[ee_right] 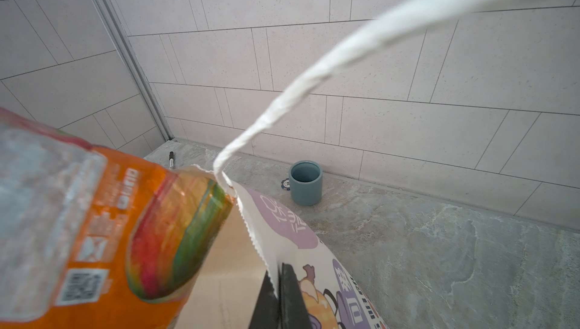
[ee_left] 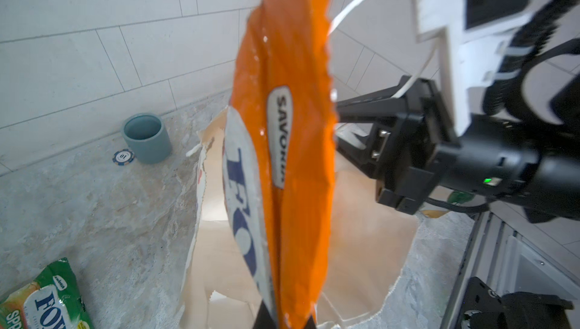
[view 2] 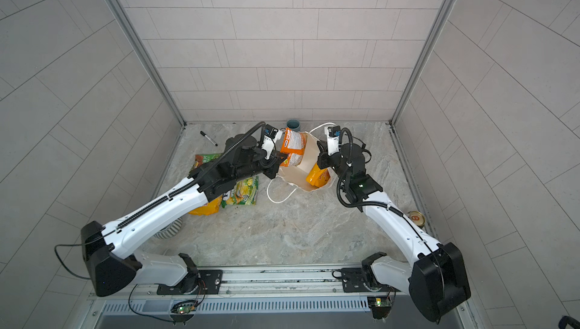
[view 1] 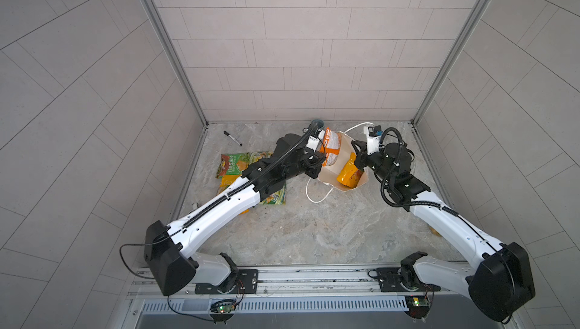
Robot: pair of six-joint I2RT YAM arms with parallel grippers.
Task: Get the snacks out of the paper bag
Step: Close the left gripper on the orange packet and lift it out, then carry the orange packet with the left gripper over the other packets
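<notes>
Glossy green packets (view 1: pixel 233 166) lie flat on the marbled table (view 1: pixel 314 233). The left gripper (ee_left: pixel 287 317) pinches a crinkled orange packet (view 1: pixel 332 147) above the matte paper bag (view 1: pixel 329 177). A yellow packet (view 1: pixel 348 175) sits inside the bag, and the right gripper (ee_right: pixel 277 298) clamps its serrated rim.

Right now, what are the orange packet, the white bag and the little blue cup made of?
The orange packet looks like thin plastic film: glossy, bright glints, zigzag-cut sealed edge. The bag looks like matte paper: serrated top rim, twisted cord handle. The cup is smooth, dull grey-blue, thick-walled: ceramic or plastic, I can't tell.
</notes>
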